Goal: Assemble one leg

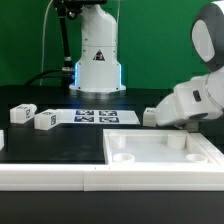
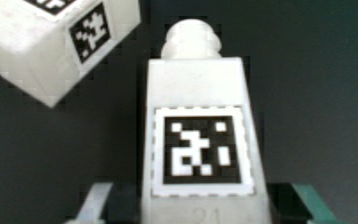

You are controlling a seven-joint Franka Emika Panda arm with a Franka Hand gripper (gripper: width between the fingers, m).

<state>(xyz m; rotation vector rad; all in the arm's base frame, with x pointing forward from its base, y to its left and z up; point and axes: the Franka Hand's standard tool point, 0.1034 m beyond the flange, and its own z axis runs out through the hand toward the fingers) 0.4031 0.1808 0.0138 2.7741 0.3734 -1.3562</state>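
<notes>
Grips with the gripper (image 2: 201,203) a small white stubby plastic leg (image 2: 197,90), square in section, pinched between greenish fingers (image 2: 98,205) at its near end. Carries a black-and-white square tag on the face toward the wrist camera and a rounded peg at the far tip. Sits, in the exterior view, low over the dark table (image 1: 60,140), just off the exterior view's right end of the thin flat white marker board (image 1: 95,116), behind the large flat white slab with round corner sockets (image 1: 160,150). Has a neighbouring tagged white leg (image 2: 60,45) close by, not touching. Shows, well toward the exterior view's left, one tagged white leg (image 1: 45,120) and beside it another such leg (image 1: 22,112).
</notes>
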